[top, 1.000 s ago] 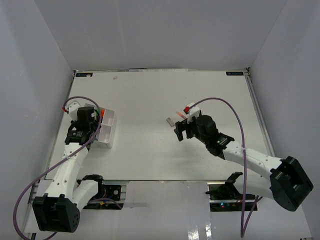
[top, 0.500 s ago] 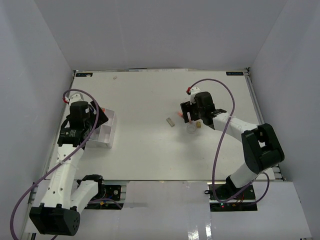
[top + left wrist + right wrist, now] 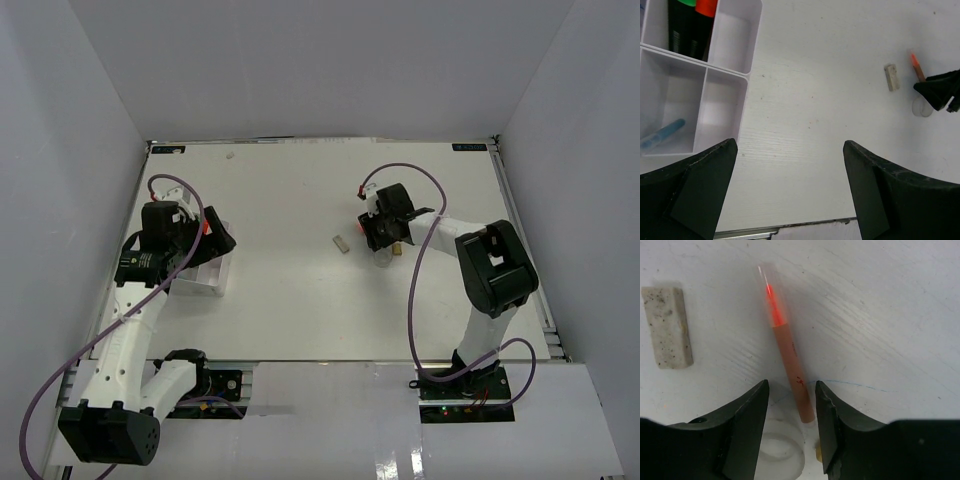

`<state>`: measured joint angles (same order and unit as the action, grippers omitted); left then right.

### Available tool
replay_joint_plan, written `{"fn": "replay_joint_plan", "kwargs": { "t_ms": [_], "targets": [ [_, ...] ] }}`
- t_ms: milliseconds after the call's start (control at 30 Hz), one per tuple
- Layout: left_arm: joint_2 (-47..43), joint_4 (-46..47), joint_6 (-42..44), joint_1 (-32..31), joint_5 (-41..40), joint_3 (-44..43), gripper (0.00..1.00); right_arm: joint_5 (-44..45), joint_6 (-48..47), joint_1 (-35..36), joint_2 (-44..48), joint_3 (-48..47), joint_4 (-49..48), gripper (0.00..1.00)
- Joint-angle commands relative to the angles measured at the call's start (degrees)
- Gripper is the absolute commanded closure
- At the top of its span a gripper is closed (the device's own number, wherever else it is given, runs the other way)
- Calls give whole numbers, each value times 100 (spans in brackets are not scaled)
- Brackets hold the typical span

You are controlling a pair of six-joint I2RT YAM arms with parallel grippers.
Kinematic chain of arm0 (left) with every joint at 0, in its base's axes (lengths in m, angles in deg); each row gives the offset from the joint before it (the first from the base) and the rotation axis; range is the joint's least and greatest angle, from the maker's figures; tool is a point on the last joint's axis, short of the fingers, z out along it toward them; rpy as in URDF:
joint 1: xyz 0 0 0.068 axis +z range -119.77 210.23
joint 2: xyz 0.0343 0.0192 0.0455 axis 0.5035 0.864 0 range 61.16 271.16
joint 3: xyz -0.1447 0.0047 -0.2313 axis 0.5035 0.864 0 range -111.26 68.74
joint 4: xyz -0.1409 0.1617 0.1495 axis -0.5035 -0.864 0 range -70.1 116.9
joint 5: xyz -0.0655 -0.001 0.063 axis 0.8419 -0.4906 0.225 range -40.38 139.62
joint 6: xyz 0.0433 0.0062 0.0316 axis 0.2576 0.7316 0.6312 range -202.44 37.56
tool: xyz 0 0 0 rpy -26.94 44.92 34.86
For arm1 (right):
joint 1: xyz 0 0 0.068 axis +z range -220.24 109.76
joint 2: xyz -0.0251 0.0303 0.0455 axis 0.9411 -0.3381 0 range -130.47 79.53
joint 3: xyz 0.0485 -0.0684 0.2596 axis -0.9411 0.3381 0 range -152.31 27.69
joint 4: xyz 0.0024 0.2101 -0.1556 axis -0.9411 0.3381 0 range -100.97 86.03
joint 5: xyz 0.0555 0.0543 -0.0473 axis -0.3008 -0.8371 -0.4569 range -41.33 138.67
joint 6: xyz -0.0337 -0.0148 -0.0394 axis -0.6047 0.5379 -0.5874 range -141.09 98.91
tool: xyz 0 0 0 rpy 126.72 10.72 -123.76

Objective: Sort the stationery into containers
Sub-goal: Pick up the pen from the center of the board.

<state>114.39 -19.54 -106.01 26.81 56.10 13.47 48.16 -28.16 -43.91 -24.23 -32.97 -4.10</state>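
The white organizer tray (image 3: pixel 747 77) holds two black highlighters (image 3: pixel 687 22) with green and orange caps, and a blue pen (image 3: pixel 662 136) lies in a lower compartment. My left gripper (image 3: pixel 790 190) hangs open and empty over bare table just right of the tray (image 3: pixel 205 275). A pink pen (image 3: pixel 787 360) lies flat on the table. My right gripper (image 3: pixel 791 390) straddles its lower end, open, with a gap on each side. A clear tape roll (image 3: pixel 780 450), a tan block (image 3: pixel 817 454) and a grey block (image 3: pixel 667 327) lie close by.
In the top view the grey block (image 3: pixel 341 243) lies left of my right gripper (image 3: pixel 376 236), mid-table. My left gripper (image 3: pixel 220 241) hovers at the tray's right side. White walls enclose the table on three sides.
My left gripper opened and drew back from the tray. My right arm swung toward the far side onto the pink pen, and its jaws narrowed around it.
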Motion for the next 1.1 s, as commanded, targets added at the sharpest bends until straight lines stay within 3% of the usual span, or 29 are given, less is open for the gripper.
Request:
{"fn": "replay_joint_plan", "kwargs": {
  "t_ms": [0, 133, 400, 700, 833, 1067],
  "targets": [
    [-23, 20, -15, 34, 705, -274, 2, -54, -172, -22, -249, -235, 297, 53],
    [29, 143, -199, 34, 1162, -257, 2, 34, -268, -14, -337, -332, 323, 68],
    [126, 556, -736, 34, 1882, -292, 2, -45, -444, -5, -232, -771, 253, 86],
    [398, 996, -1377, -106, 2560, -450, 4, -572, -717, 504, 980, -429, -230, 91],
    [670, 1145, -1589, -570, 2359, -695, 4, -695, -612, 1285, 1901, 140, -615, 91],
    [1075, 1391, -1940, -1415, 1998, -1038, 6, -950, -331, 2051, 2826, 696, -1328, 89]
  ]
}}
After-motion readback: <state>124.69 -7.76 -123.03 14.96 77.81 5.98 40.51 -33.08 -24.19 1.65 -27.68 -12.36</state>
